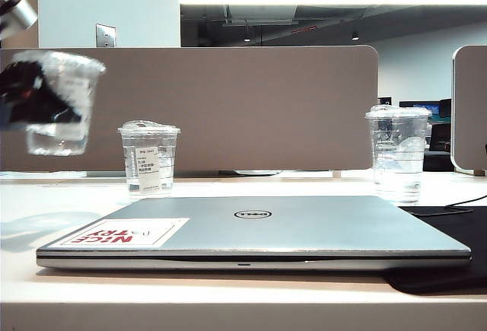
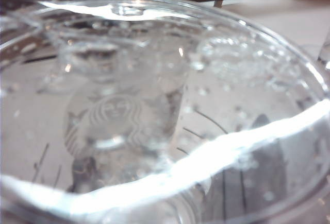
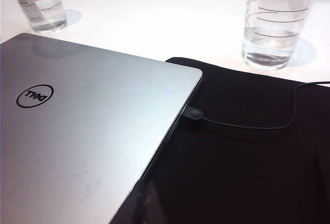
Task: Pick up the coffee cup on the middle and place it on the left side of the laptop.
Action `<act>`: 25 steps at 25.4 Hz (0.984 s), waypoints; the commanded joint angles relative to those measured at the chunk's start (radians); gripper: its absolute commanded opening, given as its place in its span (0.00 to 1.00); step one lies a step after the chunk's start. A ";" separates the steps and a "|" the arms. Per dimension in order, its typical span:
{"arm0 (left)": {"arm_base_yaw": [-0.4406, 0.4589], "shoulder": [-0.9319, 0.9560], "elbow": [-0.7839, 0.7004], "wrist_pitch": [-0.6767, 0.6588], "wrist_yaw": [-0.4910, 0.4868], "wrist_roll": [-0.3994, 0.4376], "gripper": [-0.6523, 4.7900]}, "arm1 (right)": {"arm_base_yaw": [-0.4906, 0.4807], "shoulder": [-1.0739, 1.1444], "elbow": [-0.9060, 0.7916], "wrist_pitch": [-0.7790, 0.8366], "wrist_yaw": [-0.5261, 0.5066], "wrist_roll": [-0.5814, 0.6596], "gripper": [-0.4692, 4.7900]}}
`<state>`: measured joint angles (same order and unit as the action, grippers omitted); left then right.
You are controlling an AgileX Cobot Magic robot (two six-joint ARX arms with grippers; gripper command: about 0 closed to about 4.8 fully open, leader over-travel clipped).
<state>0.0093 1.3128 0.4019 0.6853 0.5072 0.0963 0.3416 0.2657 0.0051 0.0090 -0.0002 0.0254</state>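
1. The step in hand looks like the carry: the left gripper (image 1: 30, 99) holds the cup (image 1: 62, 103) in the air at the far left of the exterior view, well above the table (image 1: 228, 293) and left of the laptop (image 1: 255, 228). The cup is blurred and a little tilted.
2. Jaws: the left gripper's are clamped on the cup — its dark body shows through the clear wall. In the left wrist view the cup (image 2: 165, 110) fills the picture, its lid up close, so the fingers themselves cannot be made out.
3. The right gripper is in no picture; I cannot tell its state. Its wrist camera looks down on the laptop (image 3: 77, 131), a black mat (image 3: 242, 157) and a cable (image 3: 247, 126).
4. Next move, as I judge it: lower the cup upright onto bare table left of the laptop, clear of its edge, then let go.
5. Two other cups stand behind the laptop — a labelled cup (image 1: 149, 157) and a taller cup (image 1: 398, 154). Neither should be disturbed.
6. Hard to make out: the held cup's label, the landing spot at the frame's edge, and how much water it holds.
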 commanded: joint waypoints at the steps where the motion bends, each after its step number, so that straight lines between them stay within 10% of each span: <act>1: 0.035 0.005 -0.049 0.118 0.001 -0.001 0.69 | 0.001 -0.002 -0.004 0.018 0.001 0.000 0.08; 13: 0.042 0.375 -0.055 0.569 0.009 -0.142 0.69 | 0.001 -0.002 -0.004 0.017 0.001 0.000 0.08; 25: 0.041 0.625 -0.055 0.745 0.062 -0.157 0.69 | 0.001 -0.002 -0.004 0.018 0.001 0.000 0.08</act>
<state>0.0502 1.9347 0.3470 1.4128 0.5560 -0.0578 0.3416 0.2657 0.0051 0.0090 -0.0002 0.0254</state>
